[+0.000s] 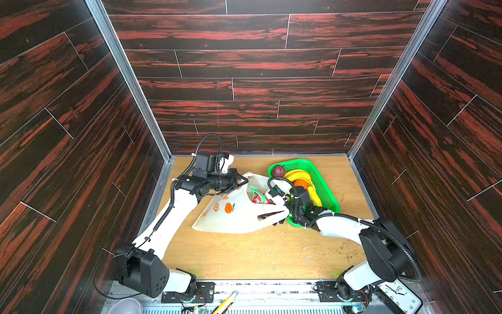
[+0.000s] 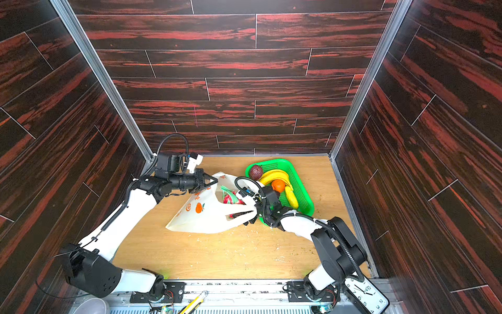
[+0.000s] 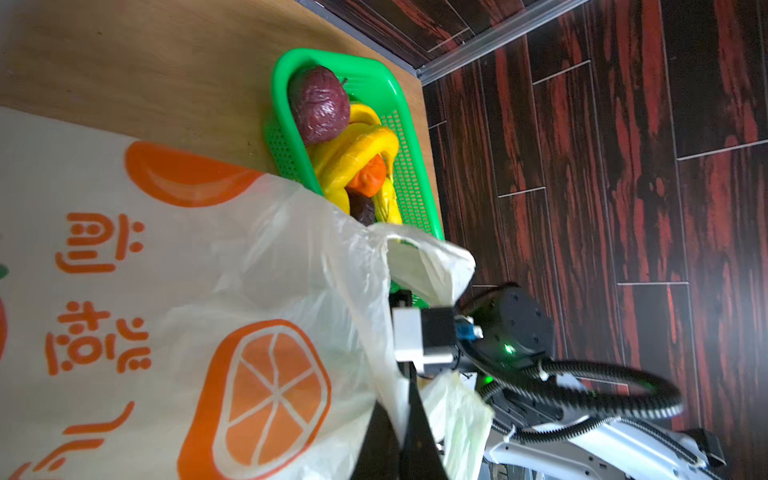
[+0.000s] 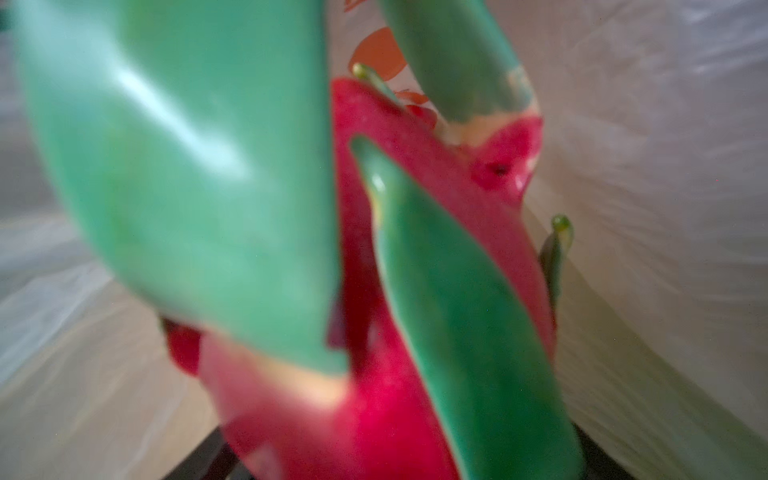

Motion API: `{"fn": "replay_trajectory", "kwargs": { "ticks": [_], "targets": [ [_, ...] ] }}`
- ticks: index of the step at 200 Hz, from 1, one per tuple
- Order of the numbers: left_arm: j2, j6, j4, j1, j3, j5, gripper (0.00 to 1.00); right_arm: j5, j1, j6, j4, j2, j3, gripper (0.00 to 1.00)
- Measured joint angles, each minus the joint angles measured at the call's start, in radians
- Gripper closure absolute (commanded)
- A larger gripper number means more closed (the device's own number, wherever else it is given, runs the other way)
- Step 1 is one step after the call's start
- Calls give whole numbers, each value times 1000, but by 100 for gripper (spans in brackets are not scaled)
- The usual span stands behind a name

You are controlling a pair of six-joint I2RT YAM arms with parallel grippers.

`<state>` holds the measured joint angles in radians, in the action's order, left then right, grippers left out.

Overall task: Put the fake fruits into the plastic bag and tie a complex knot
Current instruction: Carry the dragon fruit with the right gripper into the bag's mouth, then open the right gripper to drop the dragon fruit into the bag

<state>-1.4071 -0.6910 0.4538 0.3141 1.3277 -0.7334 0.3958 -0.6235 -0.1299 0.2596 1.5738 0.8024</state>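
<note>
Inside bag [image 1: 231, 217] mouth, R claw [image 1: 271, 202] wide round dragon fruit [image 4: 440, 178], L claw [image 1: 244, 181] pinching rim.

Thin crinkled plastic bag [image 1: 233, 214], glossy dragon fruit [image 4: 374, 399], wood-grain table [image 1: 244, 252]

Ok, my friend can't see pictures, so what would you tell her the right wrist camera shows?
A pink dragon fruit with big green tips fills almost the whole picture, so close to the camera that it looks blurry. The thin, whitish plastic bag shows behind it and on both sides.
</note>
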Motion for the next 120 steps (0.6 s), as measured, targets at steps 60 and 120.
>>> {"fn": "replay_trajectory", "kwargs": {
  "ticks": [60, 120],
  "targets": [
    [2, -32, -67, 40, -2, -19, 100, -22, 0, 37, -96, 12, 74, 52],
    [0, -43, -101, 81, -3, -14, 100, -26, 0, 99, -129, 28, 135, 28]
  ]
}}
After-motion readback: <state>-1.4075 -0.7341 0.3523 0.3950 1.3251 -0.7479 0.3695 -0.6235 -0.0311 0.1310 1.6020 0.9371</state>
